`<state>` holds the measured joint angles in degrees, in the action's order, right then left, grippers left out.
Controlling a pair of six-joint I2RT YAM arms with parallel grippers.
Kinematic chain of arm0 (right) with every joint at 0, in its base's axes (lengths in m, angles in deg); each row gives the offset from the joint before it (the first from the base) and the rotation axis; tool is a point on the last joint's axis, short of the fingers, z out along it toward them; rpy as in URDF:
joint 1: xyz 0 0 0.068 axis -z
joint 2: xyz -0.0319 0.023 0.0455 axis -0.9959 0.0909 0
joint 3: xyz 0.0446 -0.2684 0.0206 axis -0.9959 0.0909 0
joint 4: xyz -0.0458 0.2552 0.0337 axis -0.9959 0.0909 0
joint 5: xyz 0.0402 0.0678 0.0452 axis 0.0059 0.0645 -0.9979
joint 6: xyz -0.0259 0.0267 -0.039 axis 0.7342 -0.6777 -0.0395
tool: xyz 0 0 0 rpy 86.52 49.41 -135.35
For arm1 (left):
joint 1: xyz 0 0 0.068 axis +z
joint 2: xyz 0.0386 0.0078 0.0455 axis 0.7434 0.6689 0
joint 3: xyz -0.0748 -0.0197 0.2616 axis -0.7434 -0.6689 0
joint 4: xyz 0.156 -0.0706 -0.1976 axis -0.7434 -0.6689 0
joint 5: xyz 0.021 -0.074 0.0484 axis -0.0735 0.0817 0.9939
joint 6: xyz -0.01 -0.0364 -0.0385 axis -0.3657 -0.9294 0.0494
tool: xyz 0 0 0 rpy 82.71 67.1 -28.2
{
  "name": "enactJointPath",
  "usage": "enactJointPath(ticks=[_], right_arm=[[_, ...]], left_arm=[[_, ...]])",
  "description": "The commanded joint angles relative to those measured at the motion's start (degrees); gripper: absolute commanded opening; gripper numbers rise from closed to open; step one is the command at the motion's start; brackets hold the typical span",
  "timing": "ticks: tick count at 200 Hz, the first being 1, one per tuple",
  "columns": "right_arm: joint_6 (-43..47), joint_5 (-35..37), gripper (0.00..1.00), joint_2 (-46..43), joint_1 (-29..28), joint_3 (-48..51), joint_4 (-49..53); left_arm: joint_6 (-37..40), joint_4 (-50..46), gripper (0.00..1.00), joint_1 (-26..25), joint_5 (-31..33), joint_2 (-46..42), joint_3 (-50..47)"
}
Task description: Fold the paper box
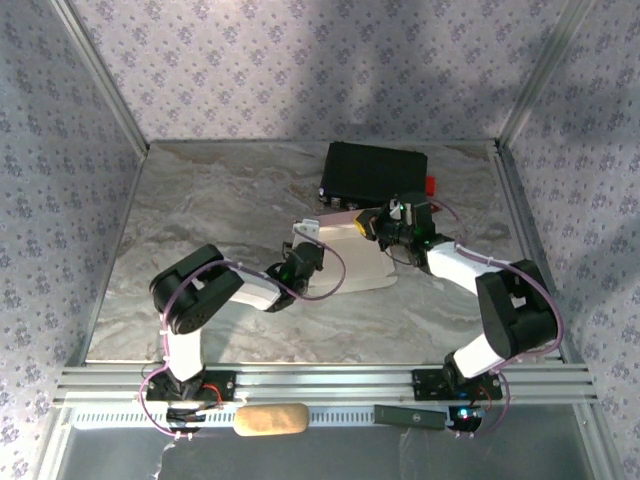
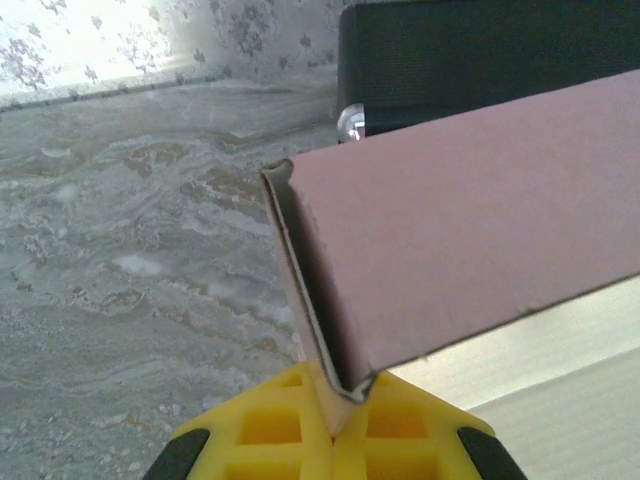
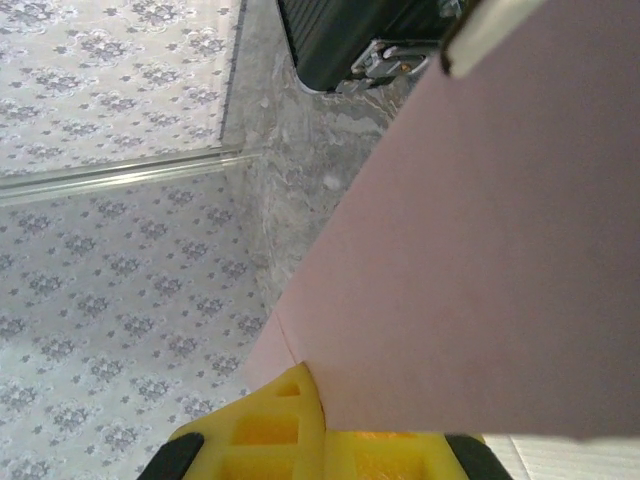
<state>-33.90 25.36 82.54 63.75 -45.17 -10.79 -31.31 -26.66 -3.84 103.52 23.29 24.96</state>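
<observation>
The paper box (image 1: 350,262) lies partly raised in the middle of the table, pale side up in the top view. My left gripper (image 1: 300,254) holds its left end. In the left wrist view the yellow fingers (image 2: 262,425) are shut on a folded corner of the pink card (image 2: 470,240), whose whitish face (image 2: 560,370) shows below. My right gripper (image 1: 384,228) holds the box's far right edge. In the right wrist view its gripper (image 3: 328,408) is shut on a wide pink panel (image 3: 480,250) that rises from the jaws.
A black hard case (image 1: 375,172) with a metal latch (image 3: 385,62) stands just behind the box, close to both grippers, with a small red piece (image 1: 432,185) at its right end. Patterned walls enclose the table. A tan oblong (image 1: 272,420) rests on the front rail.
</observation>
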Motion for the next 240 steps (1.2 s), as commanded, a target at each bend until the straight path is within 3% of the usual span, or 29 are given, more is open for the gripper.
enactJointPath(ticks=[1,46,93,139,189,240], right_arm=[[-1.9,2.7,0.0,-2.8,-3.3,-0.3,12.6],[-5.9,12.8,0.0,-7.5,-9.0,-0.1,15.2],[-8.2,16.5,0.0,-4.9,-11.2,0.4,9.8],[-11.1,17.0,0.0,0.5,-11.7,2.2,-2.2],[-13.0,16.9,0.0,2.6,-11.5,3.5,-6.7],[-14.2,16.4,0.0,3.4,-11.1,3.0,-6.6]], left_arm=[[-5.1,-9.9,0.0,-1.0,-0.8,-6.5,3.0],[-13.8,-31.3,0.0,-3.7,-2.0,-14.2,5.8],[-17.4,-34.3,0.0,-2.8,-4.9,-17.3,2.6],[-13.0,-21.4,0.0,0.1,-6.9,-12.9,-0.8],[-7.5,-4.1,0.22,1.6,-7.2,-8.1,-5.1],[-7.1,4.6,0.28,3.5,-8.6,-5.9,-8.6]])
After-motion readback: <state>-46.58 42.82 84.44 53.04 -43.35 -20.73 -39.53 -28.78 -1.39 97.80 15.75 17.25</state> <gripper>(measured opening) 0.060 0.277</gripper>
